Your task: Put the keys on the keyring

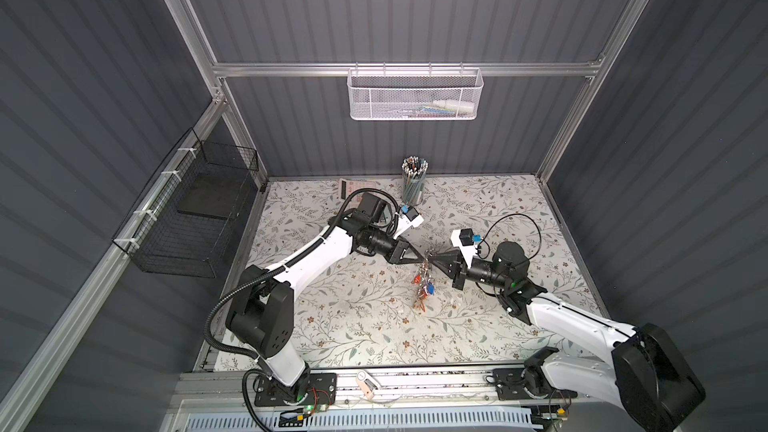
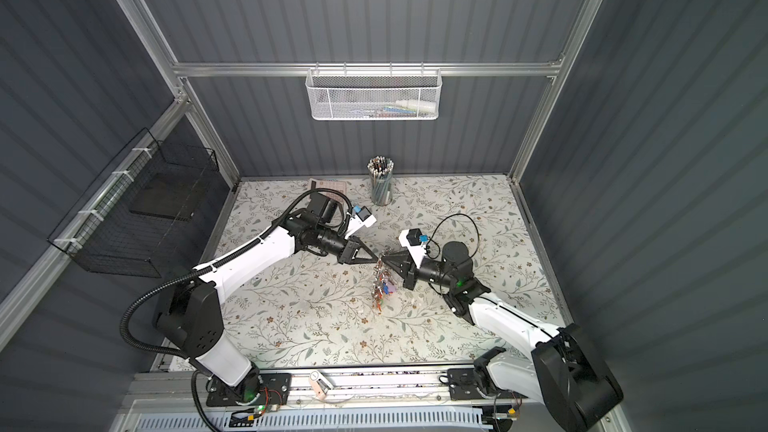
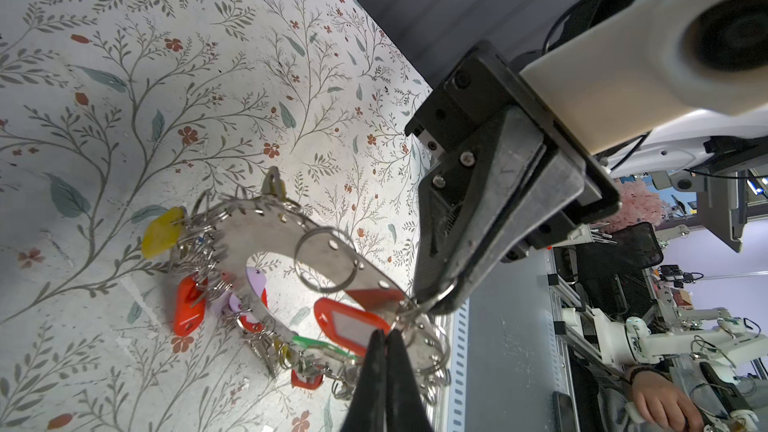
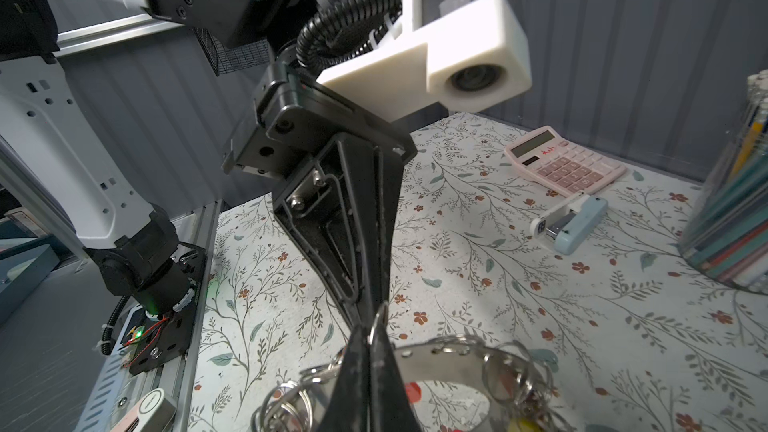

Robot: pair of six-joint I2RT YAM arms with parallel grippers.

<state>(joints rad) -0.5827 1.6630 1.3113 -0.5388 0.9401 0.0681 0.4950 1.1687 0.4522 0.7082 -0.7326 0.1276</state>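
Here the keyring (image 3: 266, 238) hangs above the table's (image 1: 332, 326) middle, keys (image 1: 424, 284) dangling; the left gripper (image 3: 384, 334) is clamped tight on its rim, the right gripper (image 3: 429, 305) on a small ring (image 3: 440, 296).

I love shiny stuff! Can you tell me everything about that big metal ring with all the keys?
The big ring is flat, grey, shiny metal with a wide middle hole and tiny holes along its rim. Little wire rings with keys and red, yellow, green and lilac tags crowd it. It hangs tilted over the flowery table, pinched at its top by the shut left gripper and right gripper.
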